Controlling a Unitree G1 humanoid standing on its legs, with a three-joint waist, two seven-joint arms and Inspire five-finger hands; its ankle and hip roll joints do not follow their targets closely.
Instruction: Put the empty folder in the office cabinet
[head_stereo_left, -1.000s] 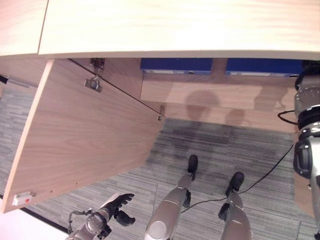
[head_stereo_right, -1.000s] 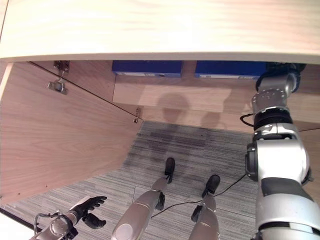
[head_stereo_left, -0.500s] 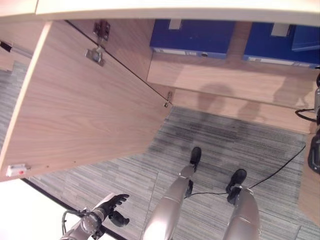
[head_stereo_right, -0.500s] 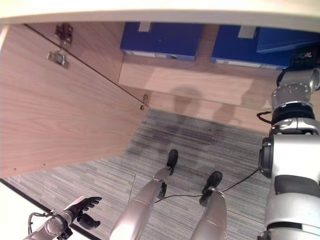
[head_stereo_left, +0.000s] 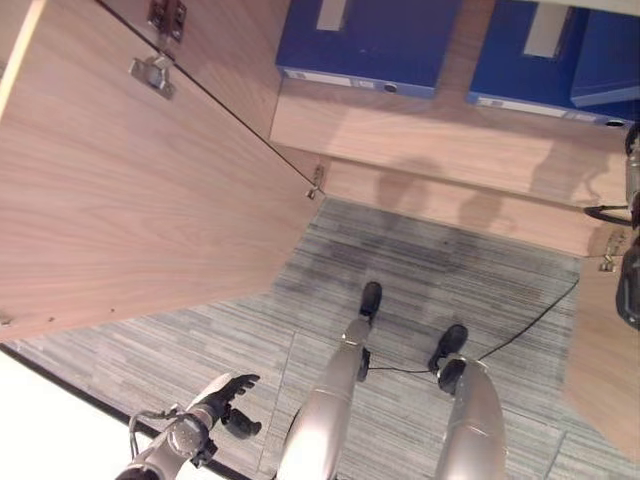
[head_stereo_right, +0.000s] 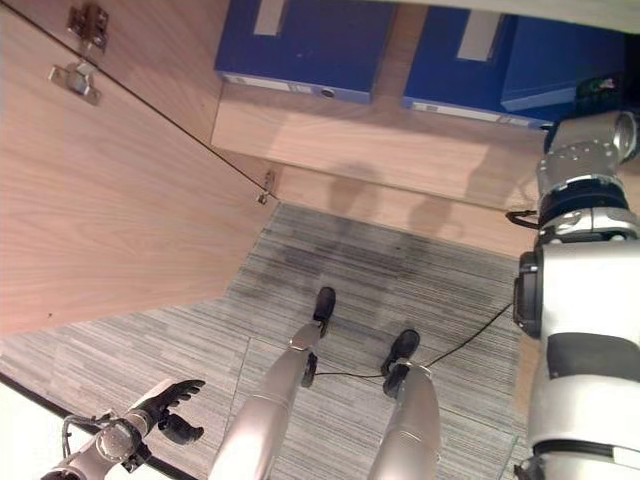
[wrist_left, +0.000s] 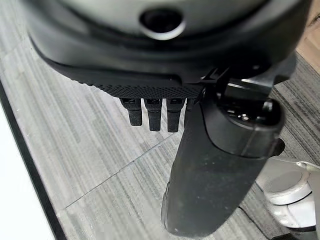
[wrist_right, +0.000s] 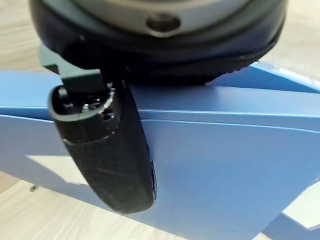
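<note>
grey striped carpet (head_stereo_left: 200, 350) – floor | black strip (head_stereo_left: 60, 385) – carpet's edge

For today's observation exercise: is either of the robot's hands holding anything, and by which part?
The left hand hangs open over the carpet, holding nothing. The right hand rests its thumb on a blue folder in the cabinet; its fingers are hidden, so a grip cannot be told.

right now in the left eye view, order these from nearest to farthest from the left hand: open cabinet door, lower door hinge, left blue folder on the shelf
From the left hand, low at the left:
1. Open cabinet door, just above the hand.
2. Lower door hinge, at the door's inner edge.
3. Left blue folder, up on the shelf.
</note>
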